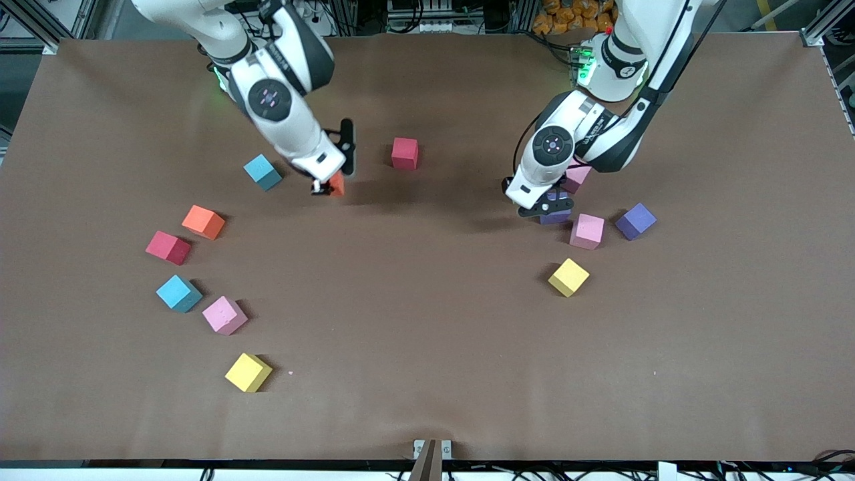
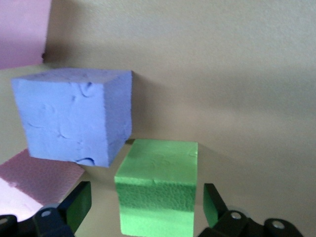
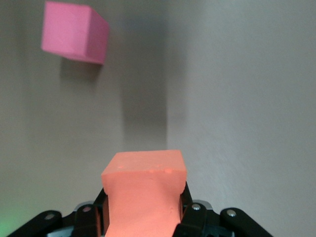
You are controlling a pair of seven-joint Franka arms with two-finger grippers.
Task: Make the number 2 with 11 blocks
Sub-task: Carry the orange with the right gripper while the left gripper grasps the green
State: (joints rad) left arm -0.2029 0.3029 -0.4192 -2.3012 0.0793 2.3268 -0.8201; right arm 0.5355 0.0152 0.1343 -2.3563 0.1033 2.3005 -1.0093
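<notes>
Blocks, loose cubes on the brown table [image 1: 427, 374]; no digit is formed. Held item: orange block [image 1: 337, 183], upper centre-left of the front view, pinched between the closed fingers of the right gripper [image 1: 328, 187]; the right wrist view shows it [image 3: 144, 190] filling the lower centre, one flat face up, edges square to the jaws, detail the front view hides under the arm. A red block [image 1: 405, 153] sits beside it toward the left arm's end, seen again in the right wrist view [image 3: 74, 32] at upper left. Green block [image 2: 158, 192]: visible only in the left wrist view, standing flat between the spread fingers [image 2: 212, 202] of the left gripper [image 1: 542, 208], neither finger touching it; a purple block [image 2: 74, 116] stands just beside it, turned corner-on. In the front view that gripper is low at centre-right, over a purple cube [image 1: 556, 215], pink blocks [image 1: 587, 231] adjacent, another purple [image 1: 635, 221] and a yellow [image 1: 568, 277] near. Left half of the frame: light blue [image 1: 262, 172], orange [image 1: 203, 222], red [image 1: 167, 248], light blue [image 1: 178, 293], pink [image 1: 224, 314], yellow [image 1: 248, 372], in a loose arc. Both arms reach steeply down from the top edge
</notes>
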